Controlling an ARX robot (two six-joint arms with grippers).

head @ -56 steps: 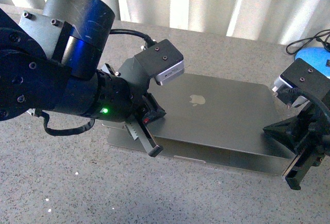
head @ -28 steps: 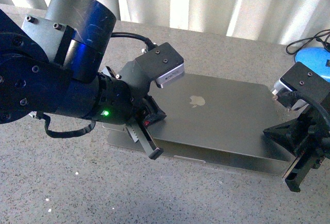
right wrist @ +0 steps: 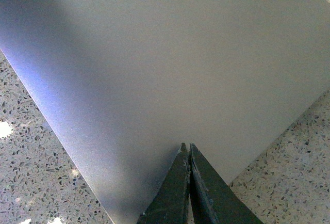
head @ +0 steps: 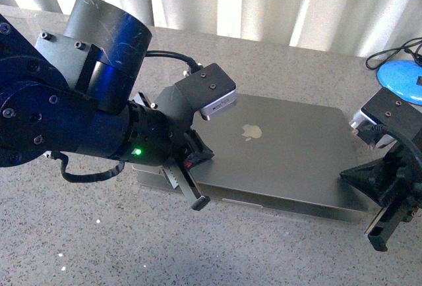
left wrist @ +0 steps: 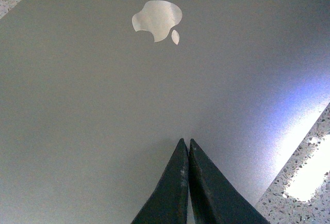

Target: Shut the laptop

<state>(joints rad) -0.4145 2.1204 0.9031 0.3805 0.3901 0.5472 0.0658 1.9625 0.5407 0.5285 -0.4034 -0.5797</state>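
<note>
**Front view.** The slim space-grey metal laptop (head: 283, 147) lies flat on the grey speckled stone tabletop (head: 99, 240), between the two arms. Its lid faces up and shows the pale apple logo (head: 249, 131). Along the near edge the lid is still raised a little above the base with a dark gap between them. No keyboard or screen is visible. The left tool (head: 203, 152) meets the lid at its left side. The right tool (head: 349, 177) meets it at the right near corner.

**Left wrist view.** The left tool (left wrist: 185, 144) has its two dark fingers pressed together with nothing between them. Their tips point at the lid (left wrist: 103, 105), a little way from the logo (left wrist: 157, 20). The tips appear to touch the metal.

**Right wrist view.** The right tool (right wrist: 186, 149) is likewise drawn closed and grips nothing. Its tips rest at the lid (right wrist: 180, 53) close to one corner, and the tabletop (right wrist: 31, 172) shows on both sides of that corner.

**Progress.** Treat the closing as not yet done, since the lid is still slightly open and going down. You can tell from the front view that a small gap remains at the near edge. What is left is pushing the lid the rest of the way down and then lifting both tools clear of the lid.
</note>
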